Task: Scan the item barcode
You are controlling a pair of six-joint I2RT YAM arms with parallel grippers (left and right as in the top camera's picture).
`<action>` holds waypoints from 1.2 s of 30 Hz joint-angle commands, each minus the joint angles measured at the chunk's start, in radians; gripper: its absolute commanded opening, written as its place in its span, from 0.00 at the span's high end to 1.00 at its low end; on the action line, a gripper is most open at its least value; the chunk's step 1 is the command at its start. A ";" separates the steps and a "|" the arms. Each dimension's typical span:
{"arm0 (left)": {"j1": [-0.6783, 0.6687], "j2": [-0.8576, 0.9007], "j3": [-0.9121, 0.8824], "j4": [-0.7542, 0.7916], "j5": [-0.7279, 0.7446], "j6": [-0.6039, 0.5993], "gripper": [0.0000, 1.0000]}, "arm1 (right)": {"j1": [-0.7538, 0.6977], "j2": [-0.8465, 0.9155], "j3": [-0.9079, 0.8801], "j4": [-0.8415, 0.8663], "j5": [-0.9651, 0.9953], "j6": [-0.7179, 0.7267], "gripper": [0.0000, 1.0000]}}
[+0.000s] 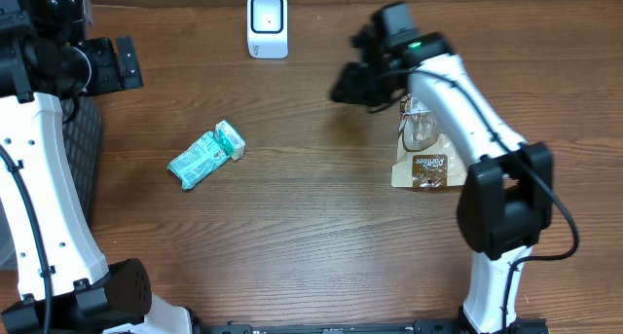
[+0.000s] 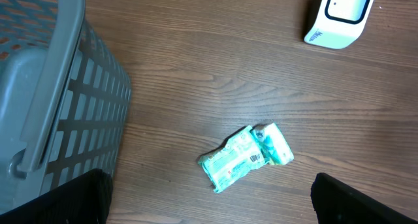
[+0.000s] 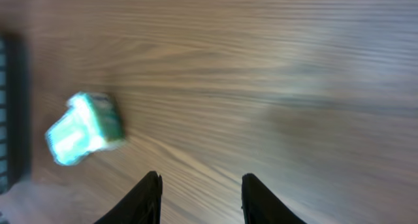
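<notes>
Right gripper [image 3: 199,199] is seen parted and empty over the table [image 1: 311,246], left gripper [image 2: 212,201] is spread wide, green packet [image 1: 205,155] is seen flat, well apart from the scanner [image 1: 267,24], and is judged likely to be slid, not lifted, if pinched off-centre.

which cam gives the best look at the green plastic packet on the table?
Left wrist: the green crinkled plastic packet is sharp, whole and largest there. Overhead shows it whole but small. Right wrist shows it blurred near the left edge.
</notes>
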 commanded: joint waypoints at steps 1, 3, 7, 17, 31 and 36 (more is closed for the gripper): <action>-0.013 -0.004 0.018 0.004 -0.003 0.019 0.01 | 0.100 -0.013 -0.040 0.097 -0.002 0.019 0.60; -0.013 -0.004 0.018 0.004 -0.003 0.019 0.01 | 0.169 -0.013 -0.066 0.190 0.107 0.014 0.52; -0.013 -0.004 0.018 0.004 -0.003 0.019 0.01 | 0.264 -0.010 -0.098 0.294 0.221 -0.042 0.43; -0.013 -0.004 0.018 0.004 -0.003 0.019 0.00 | 0.350 0.087 -0.100 0.464 0.169 -0.148 0.25; -0.013 -0.004 0.018 0.004 -0.003 0.019 0.01 | 0.354 0.198 -0.100 0.525 0.061 -0.169 0.33; -0.013 -0.004 0.018 0.004 -0.003 0.019 0.00 | 0.354 0.202 -0.100 0.536 0.061 -0.166 0.39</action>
